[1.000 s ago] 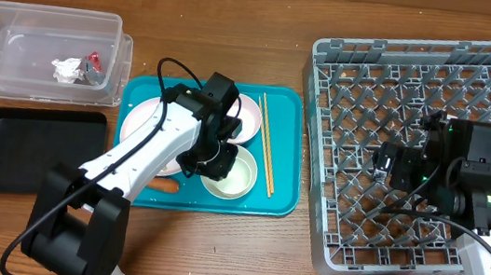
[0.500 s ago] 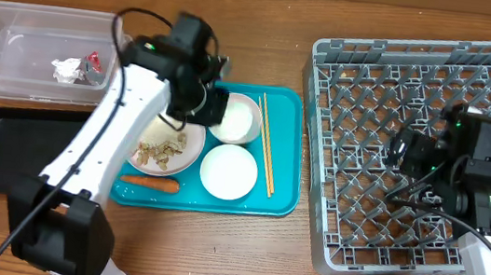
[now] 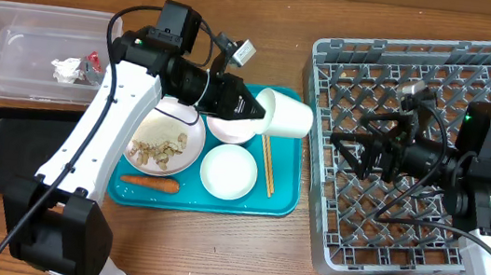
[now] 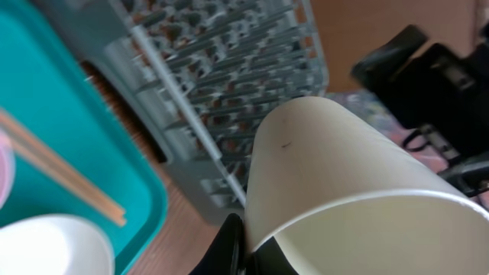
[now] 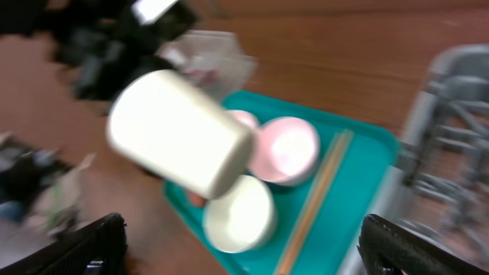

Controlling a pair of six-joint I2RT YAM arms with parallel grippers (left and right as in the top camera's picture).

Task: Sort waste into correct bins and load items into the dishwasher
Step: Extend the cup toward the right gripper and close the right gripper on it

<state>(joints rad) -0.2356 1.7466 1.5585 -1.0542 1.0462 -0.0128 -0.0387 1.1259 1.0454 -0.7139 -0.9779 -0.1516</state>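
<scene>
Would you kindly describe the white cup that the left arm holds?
The white cup is plain, matte and paper-like, slightly tapered, with a tiny dark mark on its wall. It hangs tipped sideways, rim pinched by the left end effector, base pointing at the grey rack, above the teal tray's right edge.

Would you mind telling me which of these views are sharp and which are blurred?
Overhead: sharp and evenly lit, the cup crisp. Left wrist: cup fairly clear, the rack behind it soft. Right wrist: smeared throughout, tray edges blurred.
</scene>
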